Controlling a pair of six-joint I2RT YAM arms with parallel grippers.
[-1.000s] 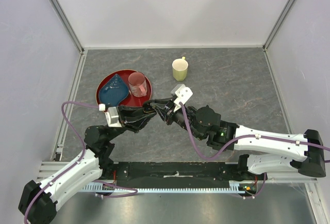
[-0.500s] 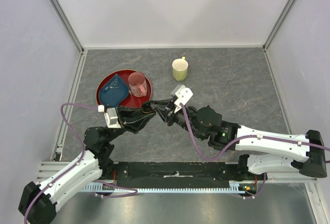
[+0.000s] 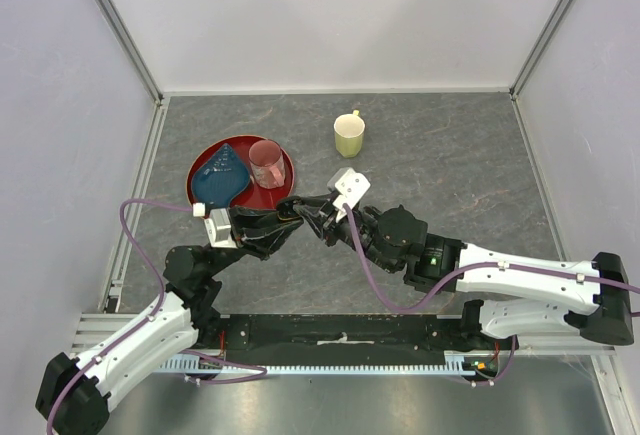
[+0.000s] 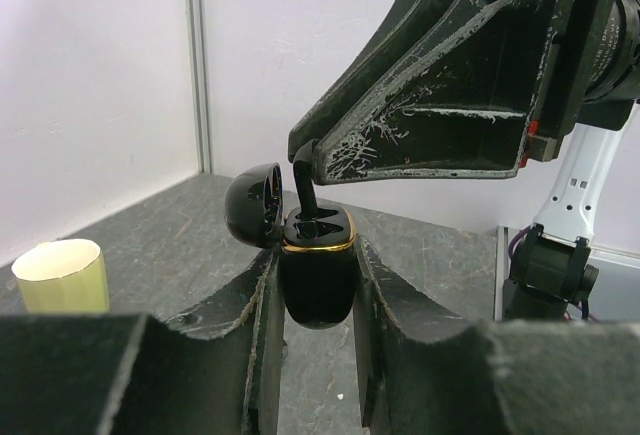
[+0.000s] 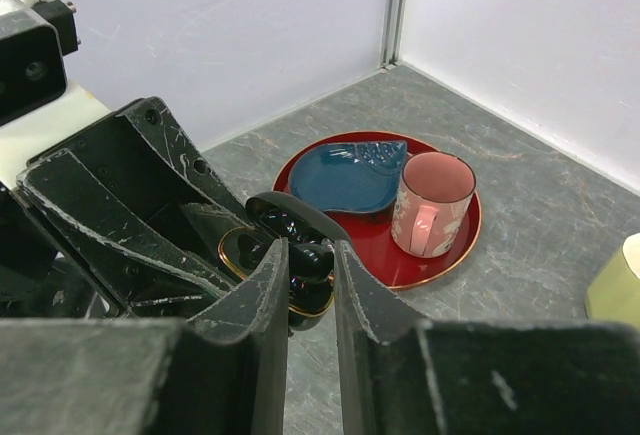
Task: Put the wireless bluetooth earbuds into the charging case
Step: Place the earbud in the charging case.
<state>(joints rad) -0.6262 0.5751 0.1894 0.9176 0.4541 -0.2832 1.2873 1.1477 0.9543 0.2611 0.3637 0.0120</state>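
- Top external: fixed high above and behind the arm bases, looking steeply down. It is distant and takes in the whole table (image 3: 450,155) and the walls.
- Left wrist: low and close, looking level out between the left fingers (image 4: 230,355) at the charging case (image 4: 317,280).
- Right wrist: close, tilted down past the right fingers (image 5: 250,335) toward the red tray (image 5: 440,255).
- Shared: case and yellow mug (image 3: 349,136) in all three views; tray in top and right wrist.

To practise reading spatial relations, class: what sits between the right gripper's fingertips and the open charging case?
An earbud, pinched by the right gripper, its lower end reaching into the charging case; the left wrist view shows it.
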